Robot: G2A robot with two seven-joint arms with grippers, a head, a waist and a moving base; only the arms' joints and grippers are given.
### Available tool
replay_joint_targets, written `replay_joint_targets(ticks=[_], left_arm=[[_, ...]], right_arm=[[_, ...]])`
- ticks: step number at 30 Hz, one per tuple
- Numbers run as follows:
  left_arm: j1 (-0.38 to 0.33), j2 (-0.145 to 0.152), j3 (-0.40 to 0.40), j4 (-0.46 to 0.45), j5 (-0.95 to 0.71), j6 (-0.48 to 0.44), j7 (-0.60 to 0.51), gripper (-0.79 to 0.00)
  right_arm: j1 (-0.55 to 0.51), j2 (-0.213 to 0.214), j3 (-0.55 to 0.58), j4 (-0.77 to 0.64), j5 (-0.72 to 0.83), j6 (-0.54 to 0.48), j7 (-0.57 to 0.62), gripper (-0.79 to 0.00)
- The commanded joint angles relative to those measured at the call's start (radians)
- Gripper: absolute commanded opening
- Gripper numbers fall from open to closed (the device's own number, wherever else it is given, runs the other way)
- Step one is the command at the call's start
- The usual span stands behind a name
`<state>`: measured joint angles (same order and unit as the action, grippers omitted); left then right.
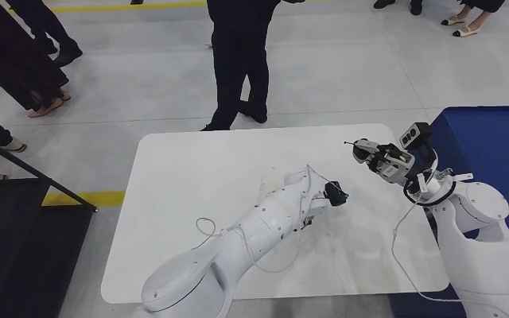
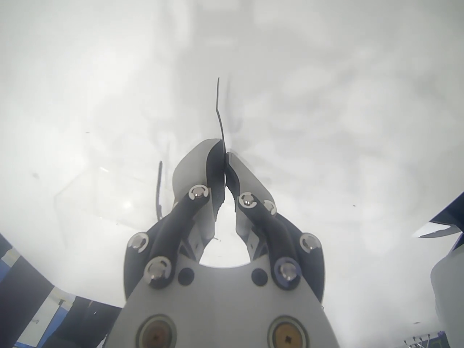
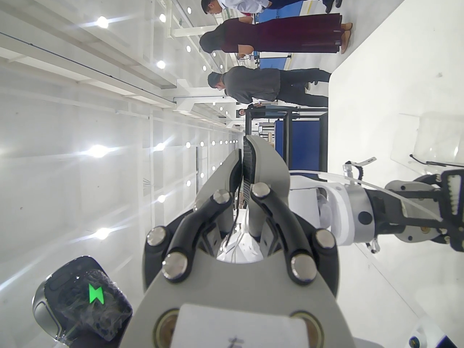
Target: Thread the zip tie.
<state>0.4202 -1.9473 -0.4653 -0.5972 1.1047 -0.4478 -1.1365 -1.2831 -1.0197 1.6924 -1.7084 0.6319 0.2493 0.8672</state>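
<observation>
**Desk:** What are we looking at on the white rectangular tabletop (image 1: 199, 199)?

**Photo:** We are watching the left end effector (image 2: 224, 153) working over the middle of the tabletop, its jaws pressing together on a thin black plastic zip tie (image 2: 218, 95). The strip is sticking out past the fingertips, slightly kinked, pointing away from the wrist.

**Desk:** And the right end effector (image 1: 358, 149)?

**Photo:** We are seeing it hanging above the tabletop's right part, toward the far edge, and pointing sideways across the tabletop. Its jaws are lying flat against each other, and a thin black strip is caught between them. The two end effectors are sitting near each other but apart.

**Desk:** Are we picking out anything else?

**Photo:** A clear plastic box (image 2: 94, 201) is resting on the tabletop just beside the left end effector. A third thin black strip (image 2: 158, 186) is standing at the box's near edge. We cannot tell whether it is inside the box or beside it.
</observation>
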Motion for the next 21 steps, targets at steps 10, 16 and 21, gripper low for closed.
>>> replay_joint_targets(ticks=[10,16,21], left_arm=[[0.058,0.049,-0.054,-0.206,0.033,0.062,-0.048,-0.785],[0.066,0.051,-0.043,-0.217,0.065,0.071,-0.033,-0.785],[0.1,0.063,-0.005,-0.347,0.204,0.139,-0.106,-0.785]], right_arm=[[0.0,0.0,0.0,0.0,0.0,0.0,0.0,-0.785],[0.022,0.004,0.056,0.002,0.085,0.052,-0.004,-0.785],[0.126,0.033,0.191,0.109,0.131,0.206,0.058,-0.785]])
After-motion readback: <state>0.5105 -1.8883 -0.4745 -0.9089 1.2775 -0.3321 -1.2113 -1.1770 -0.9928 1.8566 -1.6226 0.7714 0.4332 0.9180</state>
